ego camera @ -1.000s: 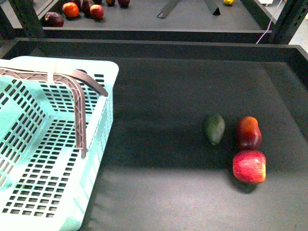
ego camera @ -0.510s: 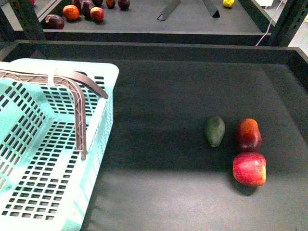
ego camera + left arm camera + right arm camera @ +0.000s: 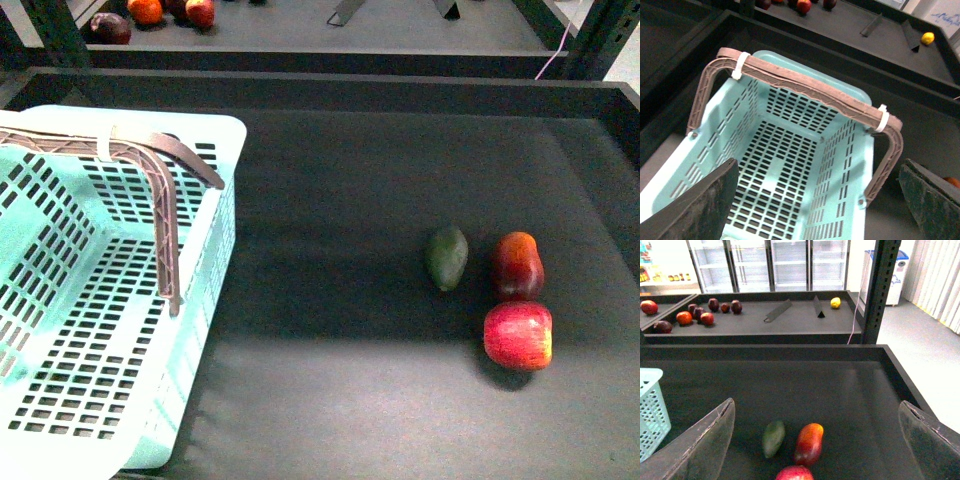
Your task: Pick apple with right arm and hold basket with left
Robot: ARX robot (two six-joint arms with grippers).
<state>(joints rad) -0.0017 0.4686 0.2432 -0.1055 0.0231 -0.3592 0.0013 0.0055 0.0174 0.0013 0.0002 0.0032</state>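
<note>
As both hover empty, left gripper [image 3: 819, 165] splayed over basket [image 3: 866, 170], right gripper [image 3: 816, 404] splayed facing apple [image 3: 795, 473].

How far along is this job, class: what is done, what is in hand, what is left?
Done: nothing yet; the apple lies on the dark tray beside the taller red fruit. In hand: the left end effector hangs open over the basket, the right end effector open, facing the apple. Left: grip a basket handle, grasp the apple.
</note>
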